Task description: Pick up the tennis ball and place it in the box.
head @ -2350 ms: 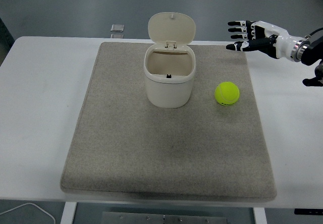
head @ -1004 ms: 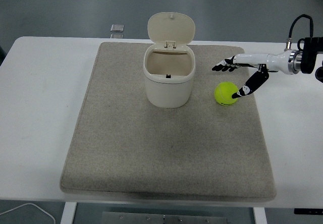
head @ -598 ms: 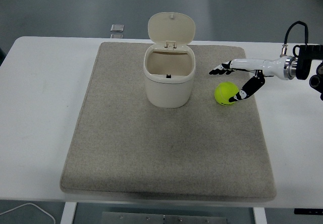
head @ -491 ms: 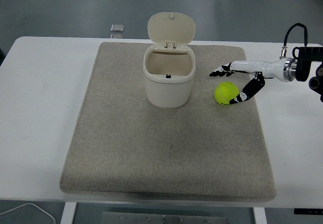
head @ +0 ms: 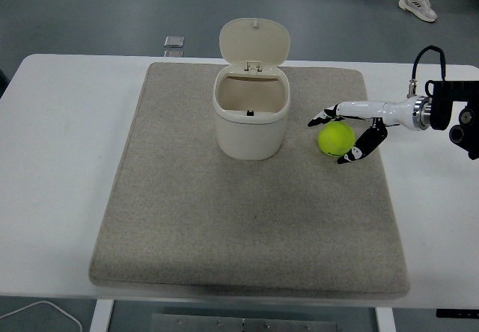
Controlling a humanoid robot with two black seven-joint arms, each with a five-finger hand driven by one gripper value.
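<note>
White bench (head: 60, 123) carries a grey felt mat (head: 247, 227), dark floor behind, a person's shoe at the top right corner. Tennis ball (head: 336, 139) sits on the mat's right side, well right of the box (head: 251, 115), a cream bin with its flip lid standing open at the back. Right hand (head: 346, 132) comes in from the right edge, fingers straight over the ball's far top, thumb (head: 358, 149) dropped on the near right side; hand is wide open around the ball, not closed, nothing gripped yet. Whether the thumb tip touches the ball is unclear. Left hand not in view. Step in hand looks like closing the grasp. To do it well: lower the palm more over the ball before curling, so the fingers wrap past its widest part; close fingers and thumb together, since a one-sided push would likely roll the ball leftward on the mat. Lift straight up once firm, clear the box rim, release above the opening, stay off the raised lid.
</note>
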